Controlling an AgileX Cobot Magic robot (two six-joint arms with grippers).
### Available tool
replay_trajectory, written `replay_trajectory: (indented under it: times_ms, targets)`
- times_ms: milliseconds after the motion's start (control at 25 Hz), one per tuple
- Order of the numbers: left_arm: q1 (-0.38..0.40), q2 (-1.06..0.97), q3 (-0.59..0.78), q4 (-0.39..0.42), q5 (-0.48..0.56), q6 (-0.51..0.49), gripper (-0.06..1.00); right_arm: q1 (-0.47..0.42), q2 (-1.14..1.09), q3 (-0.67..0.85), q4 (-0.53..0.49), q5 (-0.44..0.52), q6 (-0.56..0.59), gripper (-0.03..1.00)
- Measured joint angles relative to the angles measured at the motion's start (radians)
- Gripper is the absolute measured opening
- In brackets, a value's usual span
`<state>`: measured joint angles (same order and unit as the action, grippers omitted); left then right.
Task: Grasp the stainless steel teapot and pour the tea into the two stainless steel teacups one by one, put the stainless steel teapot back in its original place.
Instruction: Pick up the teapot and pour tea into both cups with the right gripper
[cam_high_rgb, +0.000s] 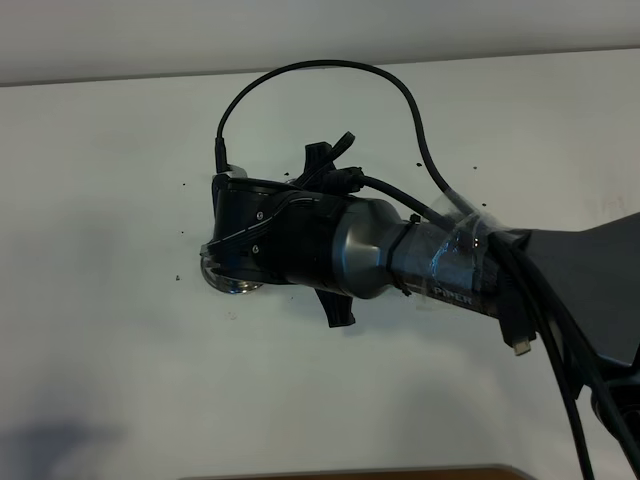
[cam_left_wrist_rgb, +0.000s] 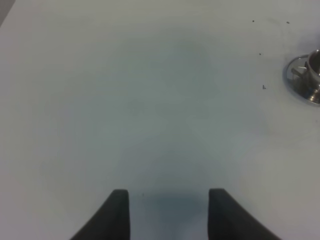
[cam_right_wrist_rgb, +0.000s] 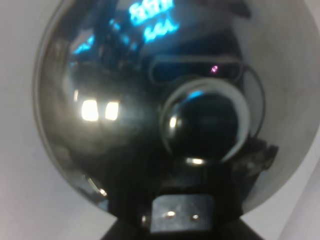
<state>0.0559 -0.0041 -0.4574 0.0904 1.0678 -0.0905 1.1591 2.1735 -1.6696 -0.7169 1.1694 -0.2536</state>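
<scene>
Stainless steel teapot (cam_right_wrist_rgb: 125, 115) beneath arm (cam_high_rgb: 450, 265) lettered PIPER

I read one word only: "PIPER", in pale letters on the right arm (cam_high_rgb: 400, 262), near its taped wrist. Blue glowing marks mirrored on the teapot (cam_right_wrist_rgb: 100, 125) are illegible to me.

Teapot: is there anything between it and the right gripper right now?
Nothing visible stands between them. The right gripper is closed on the handle of the stainless steel teapot, which fills the right wrist view up close.
</scene>
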Motion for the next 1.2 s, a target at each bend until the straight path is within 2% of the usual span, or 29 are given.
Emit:
replay_trajectory:
  times_ms: [400, 880, 1200]
  targets:
    - [0.000, 0.000, 0.000, 0.000, 0.000, 0.000, 0.43, 0.009, 0.000, -0.002, -0.069, 0.002, -0.017, 0.19]
    - [0.000, 0.000, 0.000, 0.000, 0.000, 0.001, 0.43, 0.010, 0.020, -0.008, -0.103, 0.009, -0.019, 0.19]
    - [0.000, 0.000, 0.000, 0.000, 0.000, 0.001, 0.43, 0.010, 0.048, -0.077, -0.103, 0.042, -0.020, 0.19]
